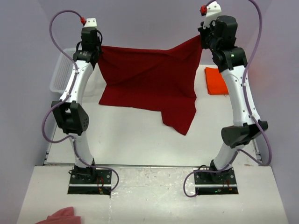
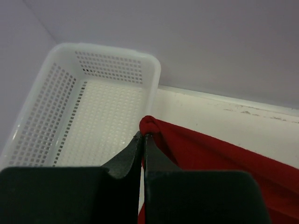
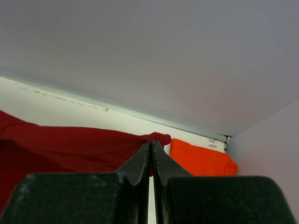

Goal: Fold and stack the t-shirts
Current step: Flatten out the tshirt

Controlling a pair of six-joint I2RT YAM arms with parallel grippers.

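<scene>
Left gripper (image 2: 142, 136) clamped tight on one upper corner of the crimson shirt (image 1: 149, 77), right gripper (image 3: 151, 143) on the other: corners looked the right hold for such light, limp cloth, which sagged onto the tabletop (image 1: 131, 140) near its far edge. Orange shirt (image 1: 216, 80) lay folded by the far right corner

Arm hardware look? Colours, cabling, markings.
On left arm and right arm: white links, black joints, black base plates. Mauve cable loops base to wrist on each; red knob on white wrist cap. On left gripper and right gripper: matte black tapered fingers. No legible markings.
</scene>
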